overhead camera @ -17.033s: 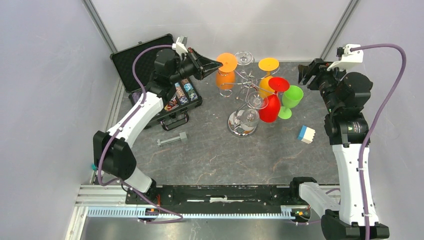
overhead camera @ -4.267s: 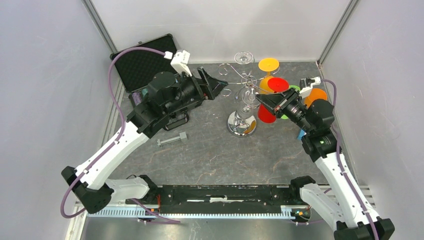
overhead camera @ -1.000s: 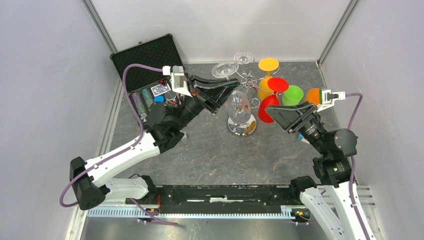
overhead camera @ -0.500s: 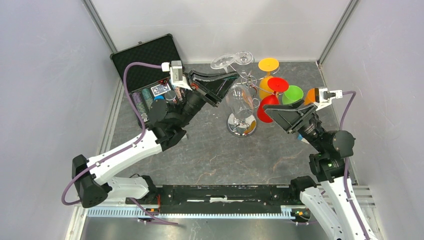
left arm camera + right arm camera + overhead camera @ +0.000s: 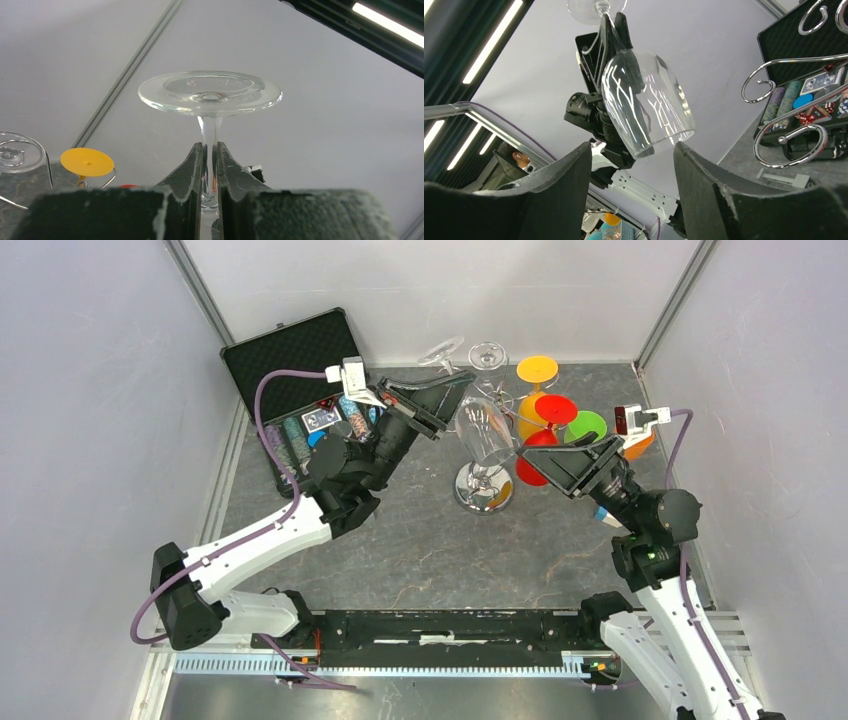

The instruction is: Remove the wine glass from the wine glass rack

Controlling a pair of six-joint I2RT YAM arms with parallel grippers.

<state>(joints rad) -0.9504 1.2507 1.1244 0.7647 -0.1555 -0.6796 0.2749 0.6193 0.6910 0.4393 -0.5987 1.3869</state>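
Grey stone-pattern table [image 5: 430, 540] and pale walls enclose the cell. We begin at the left gripper [image 5: 209, 148]: its jaws are clenched on the stem of the wine glass [image 5: 210, 93], just under the foot. We note that the glass hangs inverted and tilted, foot up toward the far wall, bowl mouth down toward the right arm. Its long axis runs obliquely from the left gripper toward the right gripper [image 5: 631, 146], whose jaws stand apart on either side of the bowl rim, with no visible contact. We judge the glass clear of the hooks of the rack [image 5: 780, 82], which stands just beside it. The left arm carries the glass; the right arm is nearest the bowl.
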